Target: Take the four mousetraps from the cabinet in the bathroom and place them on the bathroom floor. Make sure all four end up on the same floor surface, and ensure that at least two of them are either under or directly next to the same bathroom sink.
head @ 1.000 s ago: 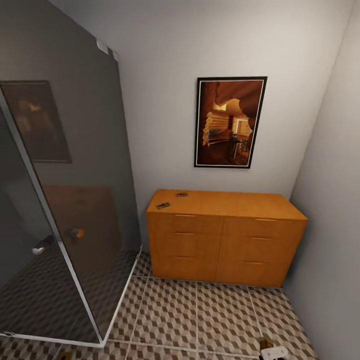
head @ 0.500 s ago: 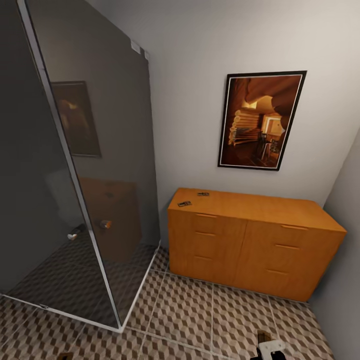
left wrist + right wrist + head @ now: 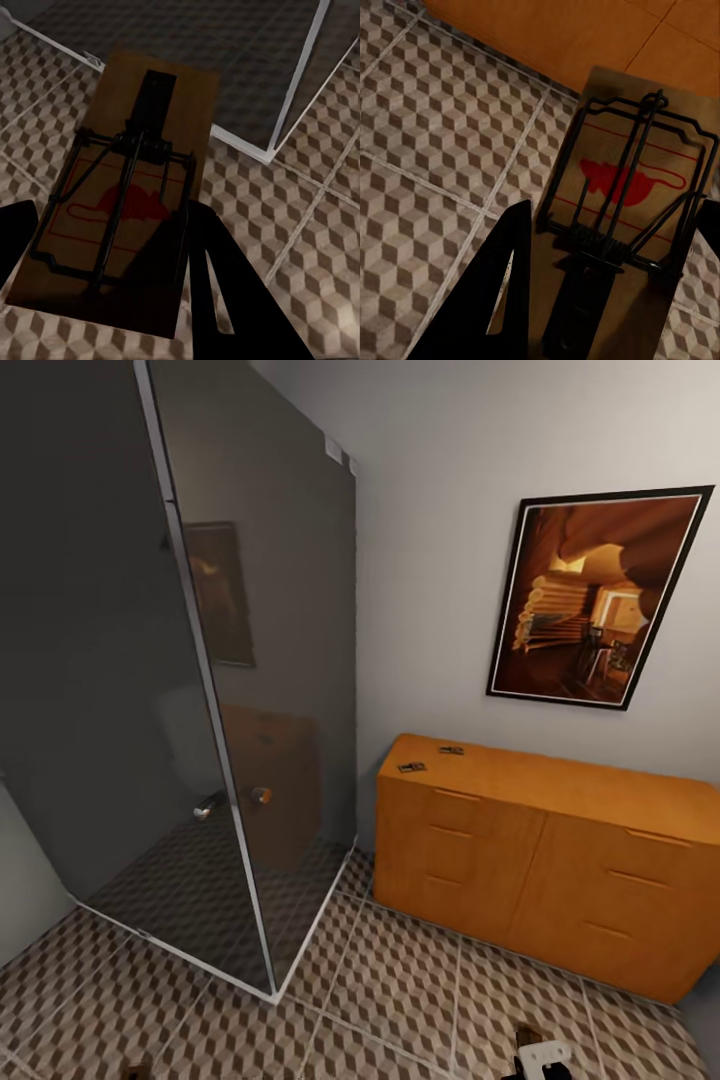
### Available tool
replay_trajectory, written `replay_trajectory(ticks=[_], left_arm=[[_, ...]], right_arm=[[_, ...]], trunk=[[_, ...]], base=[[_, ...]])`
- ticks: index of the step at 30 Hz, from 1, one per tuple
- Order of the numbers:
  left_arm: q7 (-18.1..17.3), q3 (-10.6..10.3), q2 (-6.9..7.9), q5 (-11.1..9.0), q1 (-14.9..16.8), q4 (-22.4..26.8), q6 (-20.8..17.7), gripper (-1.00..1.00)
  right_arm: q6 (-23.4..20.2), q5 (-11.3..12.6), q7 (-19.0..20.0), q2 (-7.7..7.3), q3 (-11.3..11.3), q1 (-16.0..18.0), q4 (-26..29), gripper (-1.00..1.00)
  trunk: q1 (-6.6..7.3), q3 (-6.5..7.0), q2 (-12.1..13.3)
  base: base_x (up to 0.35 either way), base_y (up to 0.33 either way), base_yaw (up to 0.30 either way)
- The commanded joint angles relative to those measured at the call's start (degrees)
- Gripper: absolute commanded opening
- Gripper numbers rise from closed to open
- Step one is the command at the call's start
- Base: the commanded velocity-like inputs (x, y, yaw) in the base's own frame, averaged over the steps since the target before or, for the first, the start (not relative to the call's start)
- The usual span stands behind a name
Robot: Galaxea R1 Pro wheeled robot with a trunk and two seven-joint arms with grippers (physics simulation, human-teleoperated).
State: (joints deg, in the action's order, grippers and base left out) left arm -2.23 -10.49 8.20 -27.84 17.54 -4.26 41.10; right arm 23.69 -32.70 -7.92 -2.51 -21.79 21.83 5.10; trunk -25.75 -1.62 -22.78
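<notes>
In the left wrist view my left gripper (image 3: 112, 289) is shut on a mousetrap (image 3: 127, 202), a tan board with a dark wire bar and a red mouse print, held above the bathroom floor (image 3: 300, 225). My right gripper (image 3: 600, 300) is shut on a second mousetrap (image 3: 637, 187), over the tiles and close to the cabinet (image 3: 585, 30). In the head view the orange-brown cabinet (image 3: 540, 860) stands against the wall at the right. Two more mousetraps (image 3: 411, 767) (image 3: 451, 750) lie on the left end of its top.
A dark glass shower enclosure (image 3: 180, 660) with a pale frame (image 3: 300, 82) takes up the left of the room. A framed picture (image 3: 595, 600) hangs above the cabinet. Cube-patterned floor (image 3: 400, 980) lies open between the shower and the cabinet.
The head camera has swung left, so the cabinet and picture now sit further right in the picture. The two mousetraps on the cabinet top have not moved.
</notes>
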Motion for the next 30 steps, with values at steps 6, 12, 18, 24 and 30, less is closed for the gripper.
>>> replay_trajectory(ticks=[6, 12, 18, 24, 30], left_arm=[[0.0, -0.4, -1.05, -0.6, 0.1, -0.2, 0.2, -1.0], [0.0, -0.4, -1.17, -0.6, 0.1, -0.2, 0.1, -1.0], [-0.3, -0.4, -1.75, -0.6, 0.1, -0.2, 0.1, -1.0], [-0.3, -0.5, -2.08, -0.5, 0.1, -0.2, 0.0, -1.0], [-0.3, -0.5, -2.13, -0.5, 0.1, -0.2, 0.0, -1.0]], right_arm=[[0.2, -0.5, -0.1, -0.04, -0.4, 0.1, -0.1, -1.0], [0.3, -0.4, -0.1, -0.04, -0.4, 0.1, -0.1, -1.0], [0.3, -0.4, -0.1, -0.04, -0.4, 0.1, -0.2, -1.0], [0.2, -0.4, -0.1, -0.04, -0.3, 0.1, -0.2, -1.0], [0.2, -0.4, 0.2, -0.04, -0.3, 0.1, -0.2, -1.0]], trunk=[[-0.04, -0.37, -0.1], [-0.04, -0.58, -0.1], [-0.04, -0.63, -0.1], [-0.04, -0.63, -0.1], [-0.04, -0.63, -0.1]], base=[[0.0, 0.0, 0.295], [0.0, 0.0, 0.295], [0.0, 0.0, 0.295], [0.0, 0.0, 0.296], [0.0, 0.0, 0.298]])
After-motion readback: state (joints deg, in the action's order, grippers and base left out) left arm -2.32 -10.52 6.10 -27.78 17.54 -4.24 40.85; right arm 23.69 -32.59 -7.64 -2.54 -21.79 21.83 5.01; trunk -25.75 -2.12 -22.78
